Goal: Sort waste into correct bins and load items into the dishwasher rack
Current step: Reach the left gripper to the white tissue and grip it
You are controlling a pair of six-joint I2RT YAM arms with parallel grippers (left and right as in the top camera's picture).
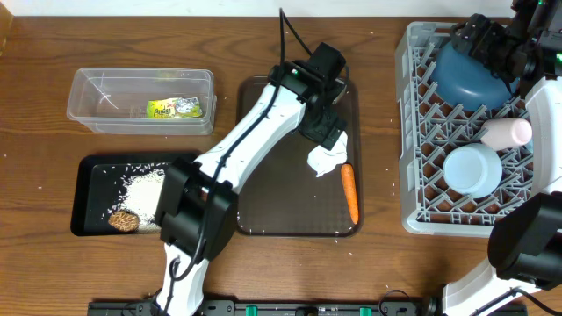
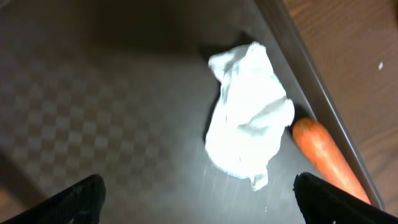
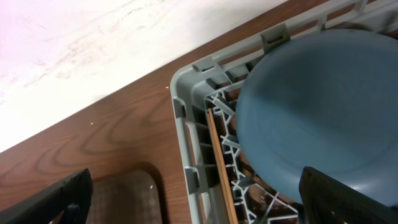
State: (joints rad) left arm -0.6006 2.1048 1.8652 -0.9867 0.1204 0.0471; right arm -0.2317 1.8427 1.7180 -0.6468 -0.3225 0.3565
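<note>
Left tool (image 2: 202, 200), fingers apart and empty, hangs directly over a crumpled white paper (image 2: 249, 112) near the right edge of the brown serving tray (image 1: 281, 211), with the orange carrot (image 1: 349, 193) just beside it. These two look like the only waste left to sort, since the printed wrapper (image 1: 174, 108) lies in the clear tub (image 1: 88, 110) at the bench's far left and the rice (image 1: 145, 189) and brown lump (image 1: 124, 220) lie in the black tray (image 1: 92, 171) at its near left. Right tool (image 3: 205, 199), likewise apart and holding nothing, hovers over the far end of the dishwasher rack (image 1: 413, 132) at the bench's right edge, where the dark-blue plate (image 1: 470, 75), chopsticks (image 3: 221, 168), pink cup (image 1: 507, 132) and light-blue cup (image 1: 471, 169) already sit.
</note>
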